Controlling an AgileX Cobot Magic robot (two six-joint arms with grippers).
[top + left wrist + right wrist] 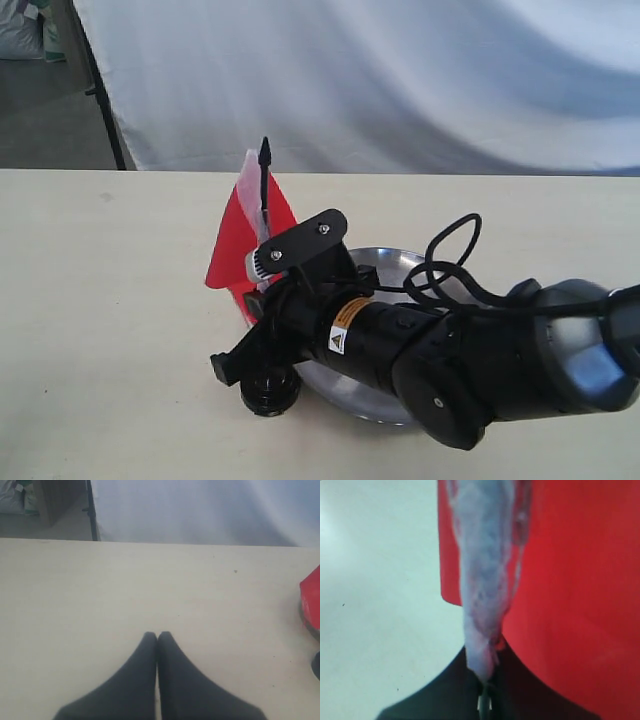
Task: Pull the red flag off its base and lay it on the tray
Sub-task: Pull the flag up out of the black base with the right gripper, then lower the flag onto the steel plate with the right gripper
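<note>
The red flag (240,245) stands upright, its black stick's pointed tip (265,150) uppermost. My right gripper (250,345) is shut on the flag's whitish edge strip, well above the black round base (270,392) on the table. The arm hides where stick and base meet. Close up in the right wrist view, the flag's whitish edge strip (485,580) and red cloth (580,580) rise from between the closed fingers of the gripper (483,662). The silver tray (400,262) lies behind and under the right arm. My left gripper (157,636) is shut and empty over bare table, with a red corner of the flag (311,600) far off to its side.
Pale tabletop (110,330) extends left of the flag. A white cloth backdrop (400,80) hangs behind the table's far edge, with a black stand leg (105,110) at the back left. A black cable (450,255) loops above the right arm over the tray.
</note>
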